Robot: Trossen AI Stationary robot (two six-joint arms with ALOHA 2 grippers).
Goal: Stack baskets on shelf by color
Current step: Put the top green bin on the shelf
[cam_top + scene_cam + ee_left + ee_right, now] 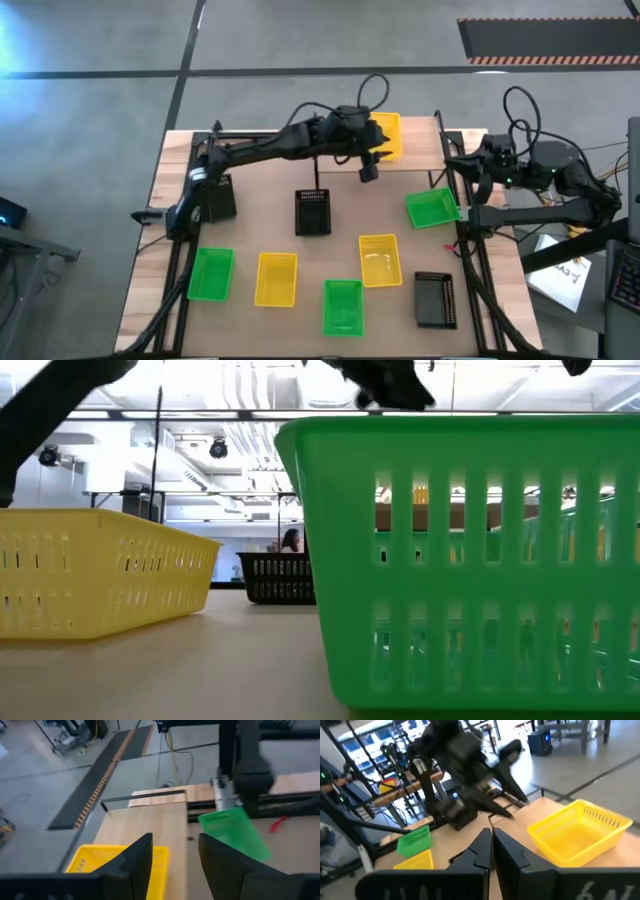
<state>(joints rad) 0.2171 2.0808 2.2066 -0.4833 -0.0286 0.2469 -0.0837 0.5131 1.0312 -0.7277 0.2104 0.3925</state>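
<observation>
The shelf (412, 152) stands at the table's far edge, and one yellow basket (387, 133) sits on it. My left gripper (372, 160) hovers open beside that basket's near side; in the left wrist view the open gripper (175, 862) is above the shelf board (165, 827) with the yellow basket (100, 862) beside it. My right gripper (456, 160) waits shut at the table's right side, its fingers (491, 847) closed on nothing. A green basket (432, 208) rests on its base near the right arm.
Loose on the tabletop: a black basket (313, 212) in the middle, two yellow ones (380, 259) (276, 279), two green ones (211, 273) (343, 305) and another black one (436, 298) along the near side. A black basket (220, 197) stands by the left arm's base.
</observation>
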